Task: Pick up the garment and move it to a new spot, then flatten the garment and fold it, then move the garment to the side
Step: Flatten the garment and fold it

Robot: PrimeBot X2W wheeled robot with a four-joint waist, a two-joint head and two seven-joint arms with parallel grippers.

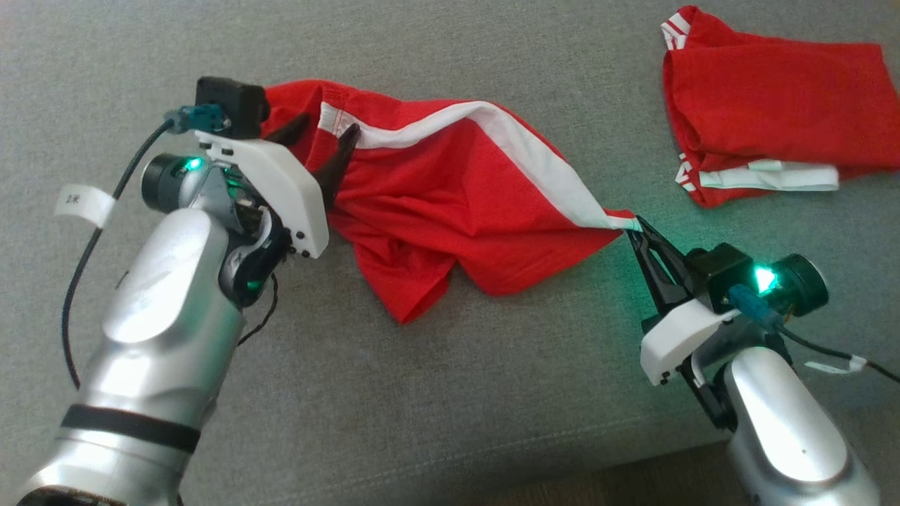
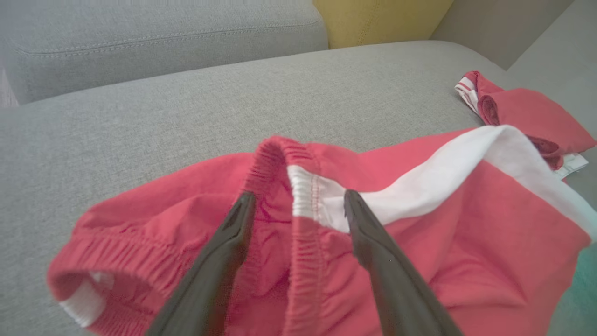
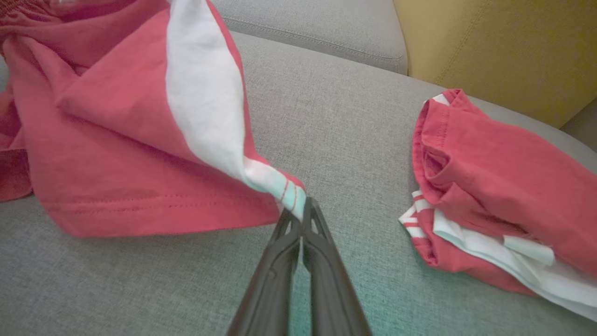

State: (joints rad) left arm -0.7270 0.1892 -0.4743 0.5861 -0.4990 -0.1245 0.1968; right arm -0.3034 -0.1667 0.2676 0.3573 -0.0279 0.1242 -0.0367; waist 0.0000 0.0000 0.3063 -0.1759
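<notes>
A grey sofa seat [image 1: 450, 393] is carrying everything here, with a yellow cushion [image 3: 489, 46] sitting at its back corner. The red garment [image 1: 436, 204], a pair of shorts, is lying spread across the middle of the seat, running from the left arm over to the right arm, with its lower edge sagging in loose folds onto the fabric. A second red garment [image 1: 773, 91] is resting folded at the far right of the seat, well apart from the first. A white stripe [image 1: 534, 154] is running along the shorts' upper edge, narrowing toward the hem corner. The elastic waistband [image 2: 280, 154] is bunching up into a ridge at the left end. The left gripper [image 2: 298, 195] is standing wide open, its two fingers straddling that ridge, one on either side. The right gripper [image 3: 305, 205] is pinching the striped hem corner tight between its closed fingers.
</notes>
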